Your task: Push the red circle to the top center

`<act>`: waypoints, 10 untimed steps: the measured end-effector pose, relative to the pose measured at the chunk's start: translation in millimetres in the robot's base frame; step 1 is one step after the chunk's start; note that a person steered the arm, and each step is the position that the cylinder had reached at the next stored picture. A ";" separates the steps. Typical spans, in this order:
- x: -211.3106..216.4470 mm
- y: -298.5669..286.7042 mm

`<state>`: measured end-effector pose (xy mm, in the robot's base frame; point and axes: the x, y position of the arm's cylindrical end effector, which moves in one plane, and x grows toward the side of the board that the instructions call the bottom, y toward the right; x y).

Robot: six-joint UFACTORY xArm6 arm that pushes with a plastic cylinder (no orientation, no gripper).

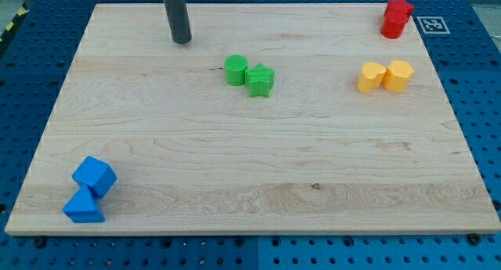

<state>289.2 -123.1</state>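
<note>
My tip (182, 41) rests on the board (250, 168) near its top edge, left of centre. I have no jaws to open or close; the rod is bare and touches no block.

All positions below are given from the green pair at upper centre.

- Green circle (236, 70) and green star (260, 81): touching, star at the circle's lower right. My tip is up and to the left of the circle, apart from it.
- Red blocks: far to the upper right, in the board's top right corner. Two red pieces sit tight together. The lower, rounder one I take as the red circle (392, 25); the other red block (401, 9) is just above it, shape not clear. They are well apart from my tip, with the whole top centre between us.
- Yellow pair: to the right, roughly level with the green star. Yellow heart (371, 77) on the left, touching a yellow hexagon (398, 75) on the right. They lie below the red blocks.
- Blue pair: far to the lower left, near the board's bottom left corner. Blue cube (95, 176) above, blue triangle (83, 207) below, touching.

A black and white marker tag (431, 23) sits off the board, just right of the red blocks.
</note>
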 end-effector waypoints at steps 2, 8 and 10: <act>-6.5 119.9; 24.1 461.7; -31.3 467.2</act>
<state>257.9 344.1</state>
